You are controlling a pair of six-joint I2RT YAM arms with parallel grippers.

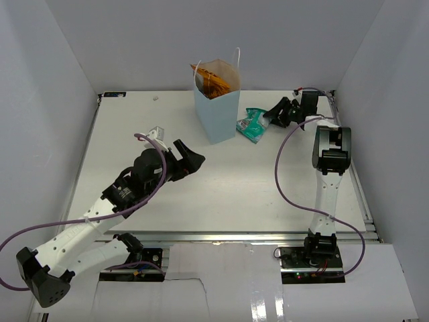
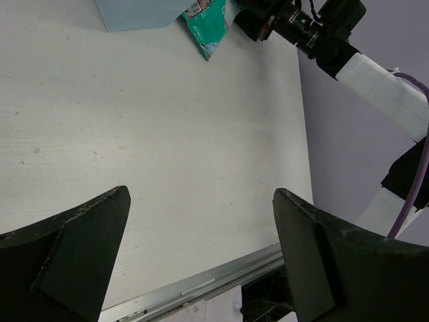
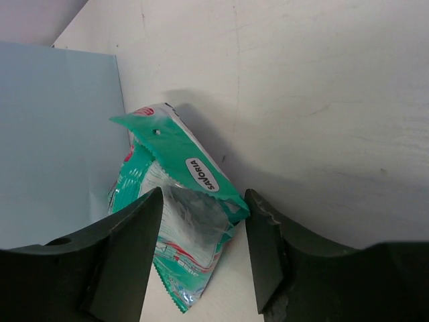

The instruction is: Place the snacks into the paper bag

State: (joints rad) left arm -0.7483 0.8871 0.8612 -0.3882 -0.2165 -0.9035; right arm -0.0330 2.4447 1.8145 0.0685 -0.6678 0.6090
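Note:
The pale blue paper bag [image 1: 216, 113] stands upright at the back of the table. An orange chip bag [image 1: 216, 78] pokes out of its open top. A teal pouch [image 1: 253, 125] lies on the table just right of the bag. It also shows in the right wrist view [image 3: 175, 201] and the left wrist view [image 2: 208, 24]. My right gripper [image 1: 268, 119] is open, with its fingers on either side of the pouch's near end [image 3: 204, 225]. My left gripper [image 1: 190, 155] is open and empty over bare table [image 2: 201, 201], in front of the bag. The other snacks are out of view.
The paper bag's wall [image 3: 60, 141] stands close on the left of the right gripper. A purple cable [image 1: 285, 174] loops left of the right arm. The table's metal front edge [image 2: 201, 285] lies well in front of the left gripper. Grey walls enclose the table.

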